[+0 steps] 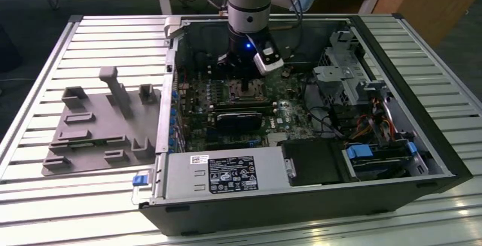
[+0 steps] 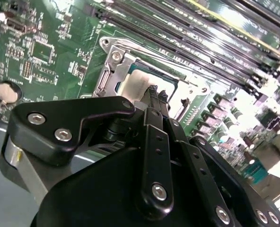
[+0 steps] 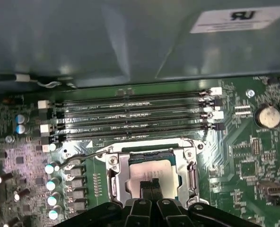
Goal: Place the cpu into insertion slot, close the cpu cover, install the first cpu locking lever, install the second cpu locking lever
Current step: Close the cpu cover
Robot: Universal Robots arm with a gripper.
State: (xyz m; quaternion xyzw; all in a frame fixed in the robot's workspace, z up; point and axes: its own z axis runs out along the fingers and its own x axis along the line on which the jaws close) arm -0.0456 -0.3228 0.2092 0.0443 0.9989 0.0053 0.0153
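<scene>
Your gripper has its fingers pressed together with nothing between them. The tips are down at the cpu, touching it or just above it; I can't tell which. Shut like that it makes one narrow prod, which I'd judge suits pushing rather than grasping.

The cpu lies in the socket, in the upper middle of the exterior view, directly under the arm. The cover appears to lie down around it, with the chip's top showing through the window. One wire lever angles out from the socket's corner and looks unlatched.

Mind what crowds you:
- Memory slots run just beside the socket.
- A row of capacitors stands near the lever.
- The black card sits just below the socket in the exterior view.
- The case wall rises on the exterior view's left, with a grey tray outside it.
- Cables hang on the exterior view's right.
</scene>
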